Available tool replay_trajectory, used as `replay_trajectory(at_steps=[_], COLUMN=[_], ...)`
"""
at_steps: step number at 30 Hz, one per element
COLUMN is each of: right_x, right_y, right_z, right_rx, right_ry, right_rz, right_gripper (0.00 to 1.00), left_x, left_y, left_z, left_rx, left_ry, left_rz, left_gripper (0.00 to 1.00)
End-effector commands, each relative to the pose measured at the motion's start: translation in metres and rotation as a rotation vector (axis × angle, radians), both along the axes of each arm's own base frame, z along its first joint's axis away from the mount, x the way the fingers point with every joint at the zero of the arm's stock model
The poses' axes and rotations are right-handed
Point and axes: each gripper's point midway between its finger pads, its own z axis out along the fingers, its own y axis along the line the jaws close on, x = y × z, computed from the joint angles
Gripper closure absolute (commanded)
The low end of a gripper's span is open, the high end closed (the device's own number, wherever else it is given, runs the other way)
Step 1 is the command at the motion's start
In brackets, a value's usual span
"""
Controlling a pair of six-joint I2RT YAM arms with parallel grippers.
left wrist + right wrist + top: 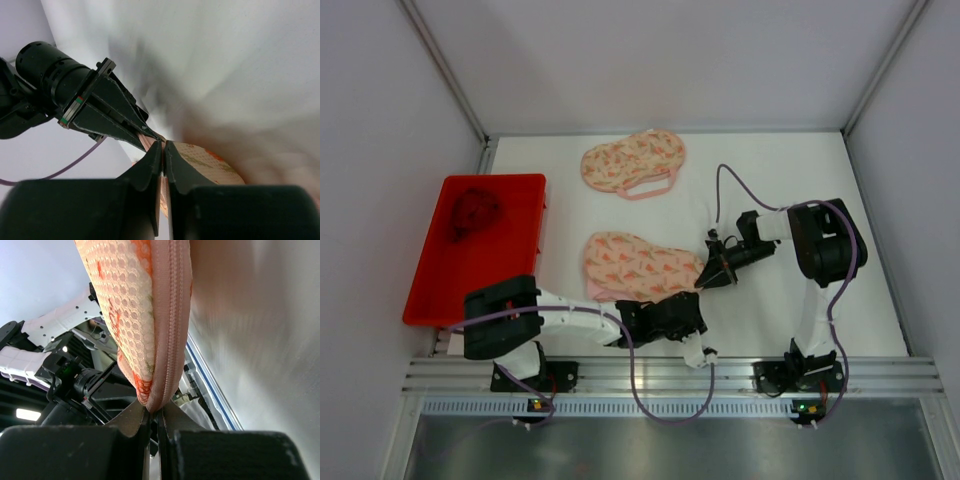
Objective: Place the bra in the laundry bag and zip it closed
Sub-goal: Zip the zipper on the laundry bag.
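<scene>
Peach watermelon-print mesh laundry bag (635,265) lies centre-near, long axis left-right, stretching left from both grippers. Right gripper (155,412) is clenched on its pink zipper edge at the right tip. Left gripper (164,145) looks pinched on the same tip. Dark red crumpled bundle (472,212), probably the bra, sits in the red plastic tray (425,300) far left, nearer the left arm.

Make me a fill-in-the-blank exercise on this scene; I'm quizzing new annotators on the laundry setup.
1. The bin at the table's left edge is coloured ___.
2. ___ patterned bags lie on the table: a far laundry bag and a near laundry bag.
3. The right gripper is shut on the near laundry bag's pink ___.
4. The dark garment lies inside the ___.

Missing words: red; Two; zipper; bin.
</scene>
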Motion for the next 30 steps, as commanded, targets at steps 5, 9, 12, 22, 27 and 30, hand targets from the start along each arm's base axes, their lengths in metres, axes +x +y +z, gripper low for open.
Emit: replay_trajectory(at_steps=[5,9,12,22,27,30], right_x=[0.002,0.007,0.013,0.029,0.049,0.058], right_y=[0.005,0.005,0.002,-0.010,-0.022,-0.024], right_z=[0.008,0.008,0.008,0.005,-0.002,0.003], right_rx=[0.021,0.015,0.013,-0.009,-0.072,-0.089], right_ry=[-0.006,-0.022,-0.027,-0.055,-0.088,-0.103], right_rz=[0.010,0.003,-0.010,-0.051,-0.074,-0.067], right_gripper=[1.00,1.00,1.00,1.00,0.95,0.43], left_x=[0.000,-0.009,-0.020,-0.045,-0.044,-0.030], left_y=[0.004,0.012,0.022,0.044,0.032,0.010], left_z=[0.032,0.034,0.024,0.003,0.010,0.030], left_rx=[-0.139,-0.153,-0.119,-0.096,-0.131,-0.174], left_ry=[0.009,0.043,0.091,0.244,0.313,0.371], left_rz=[0.045,0.030,0.022,0.079,0.130,0.191], left_gripper=[1.00,1.00,1.00,1.00,1.00,1.00])
